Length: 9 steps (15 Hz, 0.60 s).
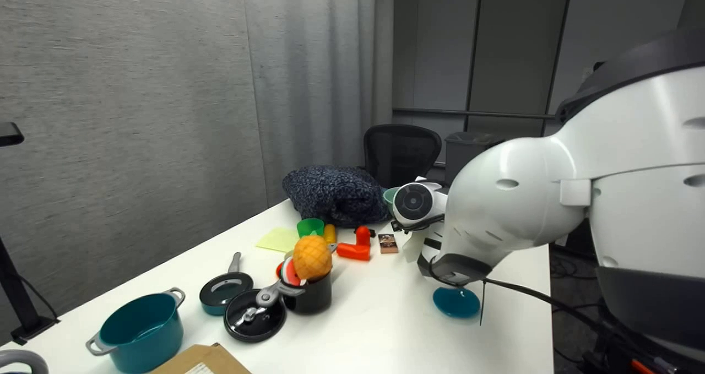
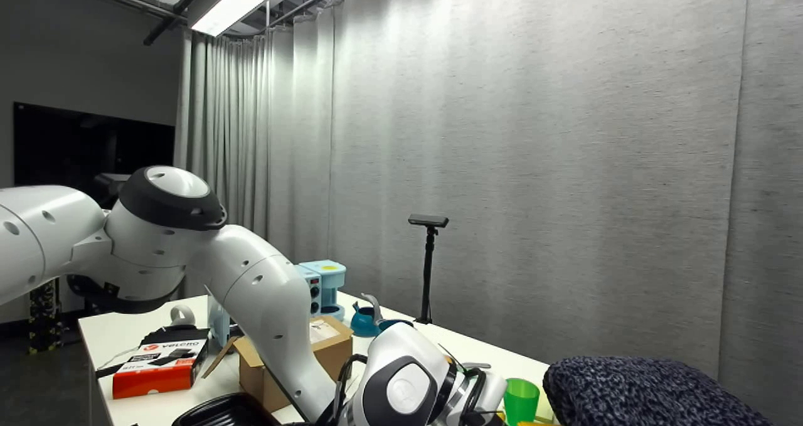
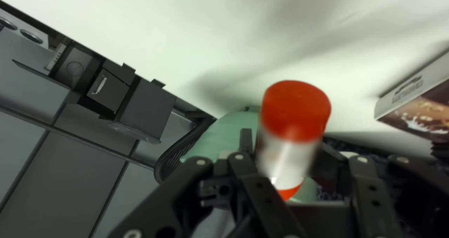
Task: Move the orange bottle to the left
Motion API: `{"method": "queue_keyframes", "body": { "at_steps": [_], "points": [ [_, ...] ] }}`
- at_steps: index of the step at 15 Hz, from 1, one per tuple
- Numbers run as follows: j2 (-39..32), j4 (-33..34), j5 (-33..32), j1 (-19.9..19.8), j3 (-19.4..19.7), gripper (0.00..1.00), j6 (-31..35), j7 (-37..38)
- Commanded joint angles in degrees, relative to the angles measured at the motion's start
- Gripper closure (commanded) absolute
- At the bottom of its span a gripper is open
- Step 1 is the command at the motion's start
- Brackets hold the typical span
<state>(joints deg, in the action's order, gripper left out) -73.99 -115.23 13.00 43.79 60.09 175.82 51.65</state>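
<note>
The orange bottle (image 3: 294, 113) is small, with red-orange ends and a white band. In the wrist view it sits between my two fingers, slightly blurred, its broad red-orange end towards the top of the picture. My gripper (image 3: 286, 145) looks shut on its sides. The white table (image 3: 140, 31) lies beyond it with a soft shadow; I cannot tell the bottle's height above it. In an exterior view my wrist (image 1: 414, 203) is over the table's far end, and the arm hides the fingers and bottle. In an exterior view they are out of the picture.
A mint bowl (image 3: 224, 133) is behind the bottle. A chocolate box (image 3: 421, 108) lies close by. Red-orange toy pieces (image 1: 354, 250), a green cup (image 1: 311, 227), a black pot (image 1: 314, 297) and a dark blanket (image 1: 336, 195) stand nearby. A teal dish (image 1: 456, 302) lies under the arm.
</note>
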Motion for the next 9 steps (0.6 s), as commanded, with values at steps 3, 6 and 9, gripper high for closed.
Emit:
{"method": "queue_keyframes", "body": {
  "at_steps": [3, 6, 9],
  "points": [
    [17.19, -1.01, -2.24, -9.93, -9.90, 0.88, 1.46, -13.93],
    [24.65, -1.16, -2.42, -15.19, -15.30, 0.88, -0.63, -20.91],
    [31.85, -1.54, -2.83, -22.06, -22.30, 0.88, -2.74, -27.91]
  ]
}}
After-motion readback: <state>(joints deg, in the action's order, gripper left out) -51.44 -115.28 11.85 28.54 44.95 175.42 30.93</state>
